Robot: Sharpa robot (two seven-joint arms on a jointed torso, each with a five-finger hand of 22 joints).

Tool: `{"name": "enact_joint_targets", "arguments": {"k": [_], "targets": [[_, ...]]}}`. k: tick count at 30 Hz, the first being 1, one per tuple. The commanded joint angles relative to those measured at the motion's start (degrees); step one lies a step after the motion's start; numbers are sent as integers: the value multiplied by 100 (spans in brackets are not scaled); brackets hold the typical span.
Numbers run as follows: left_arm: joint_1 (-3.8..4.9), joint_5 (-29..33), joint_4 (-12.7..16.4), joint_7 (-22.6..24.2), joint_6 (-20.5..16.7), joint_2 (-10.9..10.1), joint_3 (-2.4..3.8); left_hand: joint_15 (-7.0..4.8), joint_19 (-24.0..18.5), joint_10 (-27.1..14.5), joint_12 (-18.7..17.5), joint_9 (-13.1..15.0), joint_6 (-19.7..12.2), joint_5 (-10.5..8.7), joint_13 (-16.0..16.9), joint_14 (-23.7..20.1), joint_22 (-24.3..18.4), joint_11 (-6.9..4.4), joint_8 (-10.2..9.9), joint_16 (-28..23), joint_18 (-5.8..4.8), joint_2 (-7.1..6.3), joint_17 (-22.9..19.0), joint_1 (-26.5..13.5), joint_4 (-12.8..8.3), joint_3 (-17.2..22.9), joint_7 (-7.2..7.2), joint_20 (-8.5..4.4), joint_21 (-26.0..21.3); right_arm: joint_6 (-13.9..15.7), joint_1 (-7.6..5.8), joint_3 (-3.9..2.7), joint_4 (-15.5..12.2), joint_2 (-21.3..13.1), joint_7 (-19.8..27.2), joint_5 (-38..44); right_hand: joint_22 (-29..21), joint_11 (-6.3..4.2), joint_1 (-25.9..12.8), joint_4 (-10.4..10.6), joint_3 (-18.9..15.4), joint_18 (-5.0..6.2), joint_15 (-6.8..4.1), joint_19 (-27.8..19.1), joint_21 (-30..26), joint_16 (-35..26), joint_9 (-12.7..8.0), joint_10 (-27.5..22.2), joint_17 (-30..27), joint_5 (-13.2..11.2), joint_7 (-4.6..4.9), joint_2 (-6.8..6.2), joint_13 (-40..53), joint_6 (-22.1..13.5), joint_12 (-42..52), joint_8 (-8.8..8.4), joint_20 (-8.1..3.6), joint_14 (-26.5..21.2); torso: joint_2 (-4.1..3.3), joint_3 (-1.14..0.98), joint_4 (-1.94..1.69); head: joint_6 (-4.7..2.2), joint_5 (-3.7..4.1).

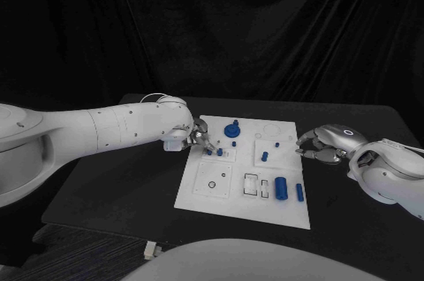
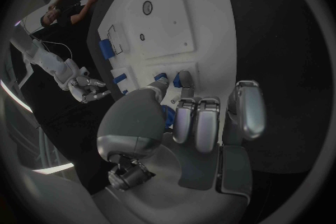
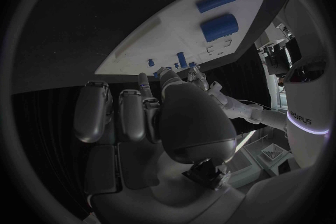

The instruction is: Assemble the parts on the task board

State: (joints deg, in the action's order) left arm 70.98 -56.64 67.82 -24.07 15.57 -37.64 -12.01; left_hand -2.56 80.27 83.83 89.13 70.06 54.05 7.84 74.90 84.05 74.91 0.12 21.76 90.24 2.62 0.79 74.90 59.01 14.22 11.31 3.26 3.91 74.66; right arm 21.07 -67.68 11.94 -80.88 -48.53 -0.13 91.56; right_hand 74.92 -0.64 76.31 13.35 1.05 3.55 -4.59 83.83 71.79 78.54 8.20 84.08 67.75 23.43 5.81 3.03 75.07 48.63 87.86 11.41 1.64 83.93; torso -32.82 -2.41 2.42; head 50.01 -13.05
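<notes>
We see the board [image 1: 243, 198] lying flat in the middle of the black table [image 1: 106, 195], with its long side running away from the robot. Blue parts sit on it: a round knob [image 1: 232, 130] near the far edge, a small peg [image 1: 276, 144] toward the right side, and a thick cylinder [image 1: 280, 187] beside a thinner cylinder [image 1: 299, 193] near the front right. The left hand [image 1: 196, 140] is over the board's far left area, its fingers curled above a small blue piece [image 2: 168, 116]. The right hand [image 1: 320, 147] sits just off the board's right edge with its fingers curled in; we cannot tell whether it holds anything. Behind the table hangs a dark curtain [image 1: 265, 42].
</notes>
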Motion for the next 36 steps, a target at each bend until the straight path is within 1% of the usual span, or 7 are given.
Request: {"name": "enact_joint_targets", "arguments": {"k": [1,8,24,29,32,35,36], "targets": [[-31,-15,51,150,-175,-56,-14,-8,37,503,12,316,-69,67,1433,595,1029,-30,280,-24,104,-2,1510,113,5,-94,-19,-5,30,-11,15,-4,4,-2,-54,12,966,45,51,-1,32,45,44,92,-35,-23,-8,357,-9,30,-4,4,1042,37,-16,-35,37,233,0,0,-2,-1,-5],[-1,-401,185,611,-745,-228,-13,-57,109,584,65,740,4,113,1487,595,1054,-87,1404,-24,84,-62,1510,190,152,-407,-74,-51,122,-16,15,-4,19,0,-51,12,968,45,56,-5,36,43,44,95,-27,-21,-9,360,-5,38,-4,4,1048,37,-13,-36,38,234,1,-1,-6,-1,10],[89,-533,223,2120,-1849,-462,-12,-95,325,617,87,797,148,266,1510,595,1169,-130,2104,-24,-2,83,1510,-221,262,-1026,-117,-93,489,-23,15,-4,35,9,-59,12,968,44,70,-17,49,43,44,95,-29,-21,-12,360,-6,59,-4,5,1047,37,-14,-38,38,234,1,-1,-1,-1,52],[91,-536,155,2452,-1928,-443,-12,-90,277,617,87,725,-72,207,1510,595,1150,-126,1883,-24,12,167,1510,-194,249,-1138,-117,-92,433,-21,15,-4,37,14,-61,12,968,44,93,-35,68,43,44,95,-31,-23,-16,359,-8,82,-4,8,1045,39,-15,-39,38,234,-1,0,-1,-1,57],[91,-538,100,2877,-2094,-398,-13,-58,29,320,-105,543,-595,959,1314,595,1063,-106,1325,-24,78,284,1510,885,-84,-880,-109,-77,149,-17,15,-4,33,14,-62,12,968,44,93,-35,68,43,44,95,-31,-23,-16,359,-8,82,-4,8,1045,39,-15,-39,38,234,-1,0,0,-1,67],[89,-542,43,3389,-2262,-329,-13,303,-1370,-2188,-1776,-840,-824,785,-19,-1049,663,265,-54,-854,276,42,272,2253,-494,326,241,123,-1212,-15,15,-4,28,10,-63,12,968,44,102,-43,75,44,44,95,-32,-22,-17,360,-7,92,-4,7,1047,40,-14,-40,38,235,0,-1,-1,-1,67],[88,-586,20,3532,-2314,-303,-13,303,-1370,-2188,-1776,-840,-824,785,-19,-1049,663,265,-54,-854,276,42,272,2253,-494,326,241,123,-1212,-14,15,-4,27,8,-63,12,968,44,102,-43,75,44,44,95,-32,-22,-17,360,-7,92,-4,7,1047,40,-14,-40,38,235,-1,0,-1,-1,65]]}}
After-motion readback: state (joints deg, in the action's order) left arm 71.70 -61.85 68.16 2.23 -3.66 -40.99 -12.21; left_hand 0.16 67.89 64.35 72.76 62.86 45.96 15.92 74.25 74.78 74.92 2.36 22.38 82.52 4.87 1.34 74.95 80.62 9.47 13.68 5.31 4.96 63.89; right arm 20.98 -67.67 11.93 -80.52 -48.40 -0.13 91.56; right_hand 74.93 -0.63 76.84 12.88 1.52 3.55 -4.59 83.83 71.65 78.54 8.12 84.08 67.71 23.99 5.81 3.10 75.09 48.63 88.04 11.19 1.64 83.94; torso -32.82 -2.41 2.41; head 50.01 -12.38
